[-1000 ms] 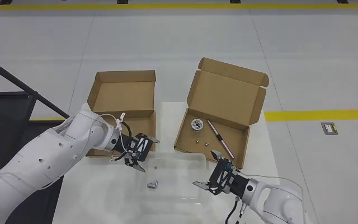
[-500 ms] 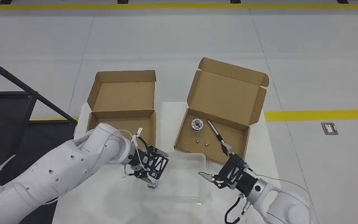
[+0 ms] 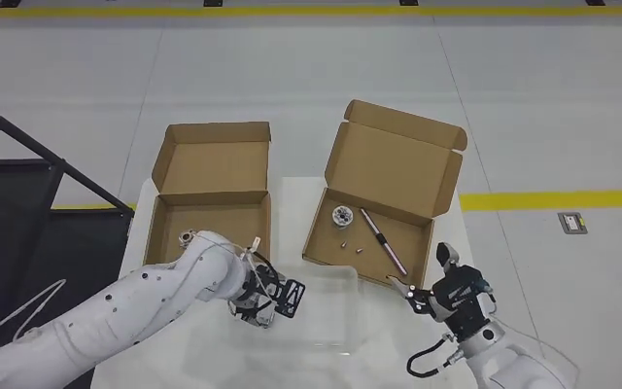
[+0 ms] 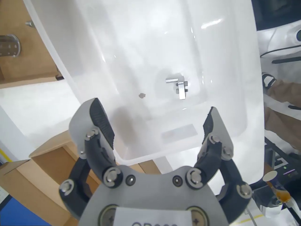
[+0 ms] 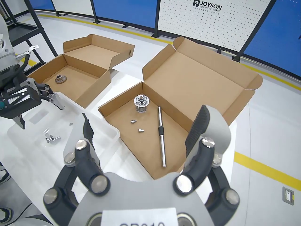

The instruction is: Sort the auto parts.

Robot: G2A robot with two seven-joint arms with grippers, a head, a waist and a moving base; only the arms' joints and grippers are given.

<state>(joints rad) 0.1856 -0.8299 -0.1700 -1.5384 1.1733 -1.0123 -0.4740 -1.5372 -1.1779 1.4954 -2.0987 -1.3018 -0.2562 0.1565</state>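
A small metal bracket (image 4: 179, 86) lies on the floor of the clear plastic tray (image 4: 225, 36). My left gripper (image 4: 152, 109) hangs open well above it, its fingers (image 4: 102, 118) spread wide over the tray (image 3: 321, 335). The right wrist view shows the same bracket (image 5: 51, 139) and the left gripper (image 5: 41, 115) above the tray's far end. My right gripper (image 5: 144, 116) is open and holds nothing. It stands off the tray, by the front corner of the right box (image 3: 428, 248).
The right cardboard box (image 5: 178, 88) holds a metal hub (image 5: 140, 103), a rod (image 5: 161, 136) and two small screws (image 5: 133, 121). The left box (image 5: 77, 88) holds a flange (image 5: 60, 79). Both lids stand open at the back of the white table (image 3: 194, 340).
My left arm has come down above the bracket. My right arm has drawn back from high above the tray's edge toward the table's right edge.
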